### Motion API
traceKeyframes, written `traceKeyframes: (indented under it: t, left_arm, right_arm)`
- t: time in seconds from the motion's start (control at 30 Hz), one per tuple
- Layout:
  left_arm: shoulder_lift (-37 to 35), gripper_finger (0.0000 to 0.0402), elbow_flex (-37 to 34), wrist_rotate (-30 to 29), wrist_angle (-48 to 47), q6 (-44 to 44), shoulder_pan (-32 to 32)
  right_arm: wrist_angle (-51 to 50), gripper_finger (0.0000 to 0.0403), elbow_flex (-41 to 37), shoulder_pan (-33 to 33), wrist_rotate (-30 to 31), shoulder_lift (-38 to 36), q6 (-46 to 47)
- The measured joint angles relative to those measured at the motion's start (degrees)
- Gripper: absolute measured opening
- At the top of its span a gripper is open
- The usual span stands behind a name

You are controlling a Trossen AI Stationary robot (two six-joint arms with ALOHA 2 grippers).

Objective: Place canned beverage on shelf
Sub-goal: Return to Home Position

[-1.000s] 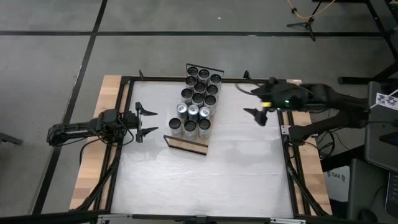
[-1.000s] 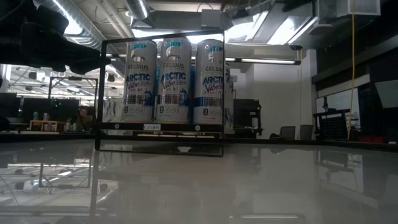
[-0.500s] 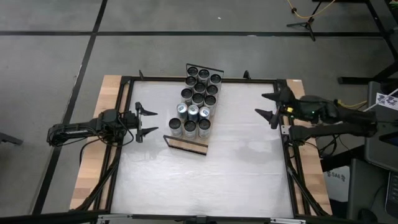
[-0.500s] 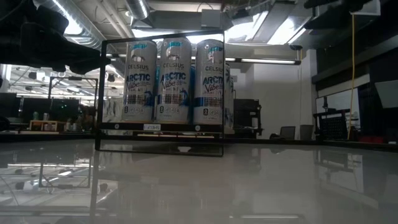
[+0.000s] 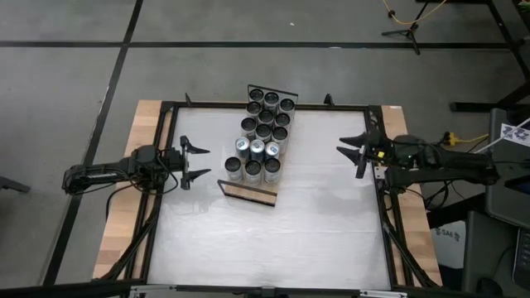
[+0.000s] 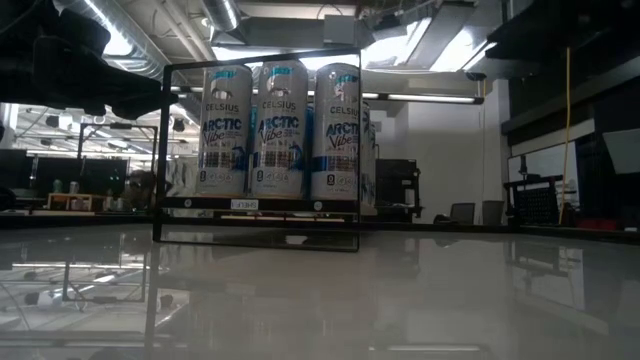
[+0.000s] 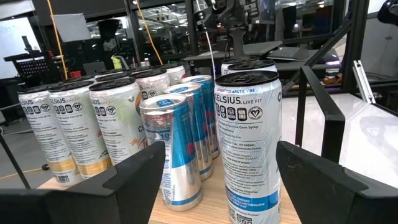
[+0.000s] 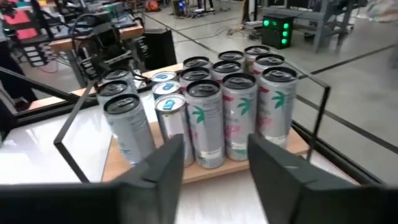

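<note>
Even overhead light covers the glossy white tabletop [image 5: 273, 232], shadows faint; in the low view bright ceiling strip lights [image 6: 112, 32] glare and mirror in it; the tall silver-and-blue cans [image 6: 280, 130] stand backlit.

The white table [image 5: 273, 240] bears the angled shelf [image 5: 248, 192]; upright cans [image 5: 263, 130] crowd its board.

Silver-white cans [image 6: 277, 130] with blue lettering stand on a light-wood shelf [image 5: 248, 192] with black rails [image 6: 161, 150].
</note>
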Motion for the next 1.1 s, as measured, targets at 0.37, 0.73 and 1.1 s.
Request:
traceKeyframes:
  t: [0.37,0.73,1.1]
  left_arm:
    - [0.01,0.0302,0.0,0.0,0.0,-0.01,0.01]
    - [0.0,0.0302,0.0,0.0,0.0,-0.01,0.0]
    - [0.02,0.0302,0.0,0.0,0.0,-0.01,0.0]
  right_arm:
    - [8.82,0.0007,-7.82,0.0,-1.81,-5.26,-2.42]
    - [13.96,0.0023,-14.36,0.04,-15.15,-17.25,-8.32]
    - [12.79,0.0024,-20.31,0.0,-15.19,-25.7,-8.99]
